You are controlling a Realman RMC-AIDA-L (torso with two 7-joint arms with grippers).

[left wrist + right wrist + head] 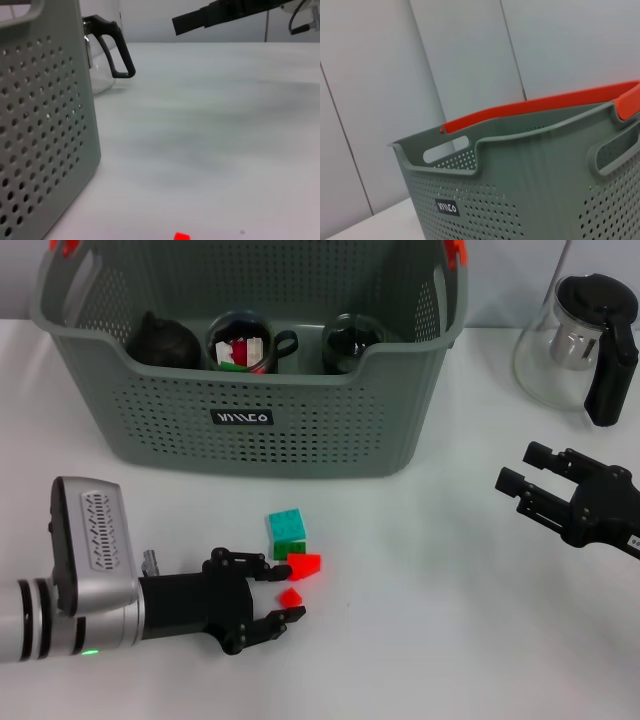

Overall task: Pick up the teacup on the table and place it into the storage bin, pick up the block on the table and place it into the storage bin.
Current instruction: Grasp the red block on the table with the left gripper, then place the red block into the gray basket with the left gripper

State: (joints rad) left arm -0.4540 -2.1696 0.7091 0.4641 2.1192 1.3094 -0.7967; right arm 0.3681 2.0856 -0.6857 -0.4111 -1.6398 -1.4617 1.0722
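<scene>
The grey-green storage bin (250, 420) stands at the back of the table; it also shows in the left wrist view (45, 125) and the right wrist view (530, 200). Inside it are a dark teacup (245, 340) holding small blocks, another dark cup (350, 340) and a black pot (160, 340). On the table in front lie a teal-and-green block (287, 532), a red block (305, 565), whose edge shows in the left wrist view (181, 236), and a small red piece. My left gripper (285, 592) is open, low on the table, its fingers either side of the small red piece. My right gripper (522, 468) is open and empty at the right.
A glass teapot (570, 340) with a black handle and lid stands at the back right, beside the bin; it also shows in the left wrist view (107, 55). The white table (430, 620) stretches between the two grippers.
</scene>
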